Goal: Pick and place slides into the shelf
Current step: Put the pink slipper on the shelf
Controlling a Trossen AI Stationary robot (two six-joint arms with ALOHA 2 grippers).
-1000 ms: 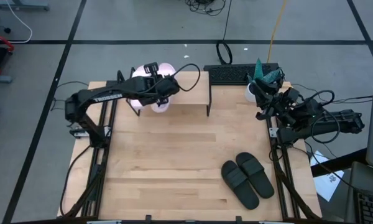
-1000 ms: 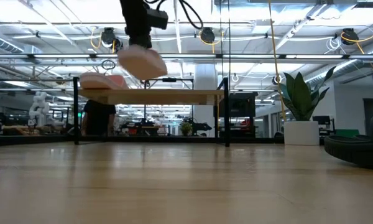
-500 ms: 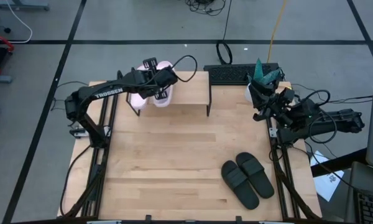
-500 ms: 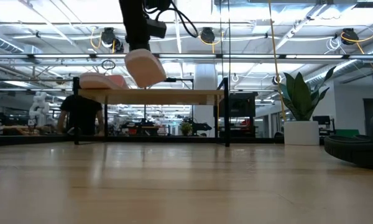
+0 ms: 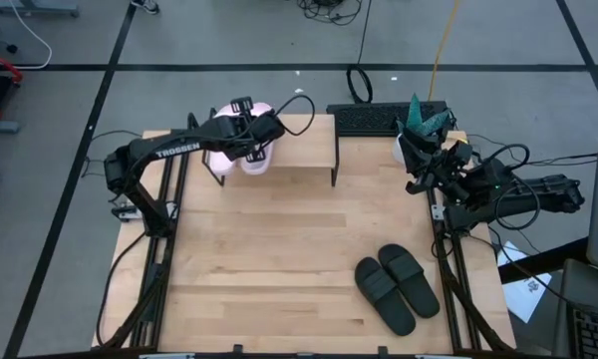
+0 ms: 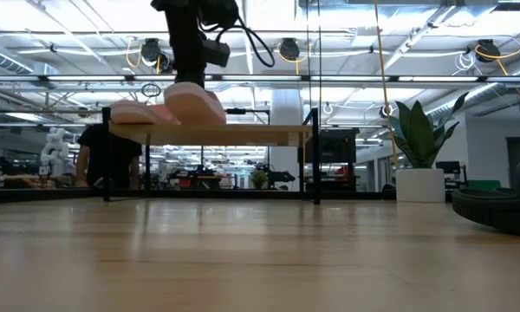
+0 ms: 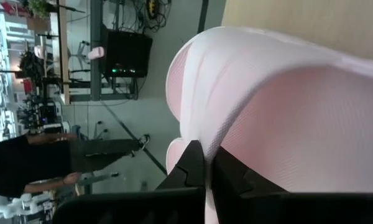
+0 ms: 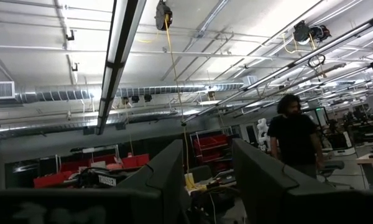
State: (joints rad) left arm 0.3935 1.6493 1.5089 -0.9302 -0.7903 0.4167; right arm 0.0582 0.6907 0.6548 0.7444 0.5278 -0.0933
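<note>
My left gripper (image 5: 251, 134) hovers over the left end of the shelf (image 5: 301, 140), shut on one pale pink slide (image 6: 196, 103). The other pink slide (image 6: 134, 113) lies sole-down on the shelf top (image 6: 260, 133) right beside it. In the left wrist view, the held slide (image 7: 286, 106) fills the right half of the frame beyond my left gripper (image 7: 206, 169). The black pair (image 5: 397, 288) lies side by side on the table's near right part. My right gripper (image 5: 417, 150) waits open at the far right edge, pointing up. My left gripper pinches a thin edge of the pink slide, apparently its strap (image 7: 206, 140), between both fingers (image 7: 191, 167). It comes from above, at a strong slant. The slide sits slightly tilted, its lower side on or just above the shelf top; I cannot tell which.
A potted plant (image 5: 419, 120) and a black keyboard (image 5: 379, 119) sit at the far edge near my right arm. The shelf's right half or so is bare. A person (image 6: 113, 160) stands in the room behind the table.
My left gripper has moved down and slightly toward the far edge, carrying the pink slide from above the shelf down to its top beside the other pink slide. The slide tipped steeply midway and is flatter now. The gripper stays shut on it.
</note>
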